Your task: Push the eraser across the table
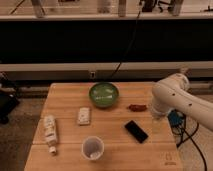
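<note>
Eraser (136, 131) diagonal, gripper (156, 118) near right

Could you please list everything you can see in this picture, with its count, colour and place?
table: one, light wood, centre of view.
eraser: one, black, lying flat on the table's right half, toward the front.
bowl: one, green, back middle of the table.
pad: one, whitish, in front of the bowl, to its left.
brown item: one, reddish-brown, right of the bowl.
tube: one, whitish, lying near the left edge.
cup: one, pale, upright near the front edge.
cable: one, black, hanging behind the table.
arm: one, white, over the table's right edge.
claw: one, pale, at the arm's lower end, right of the brown item, apart from the eraser.
</note>
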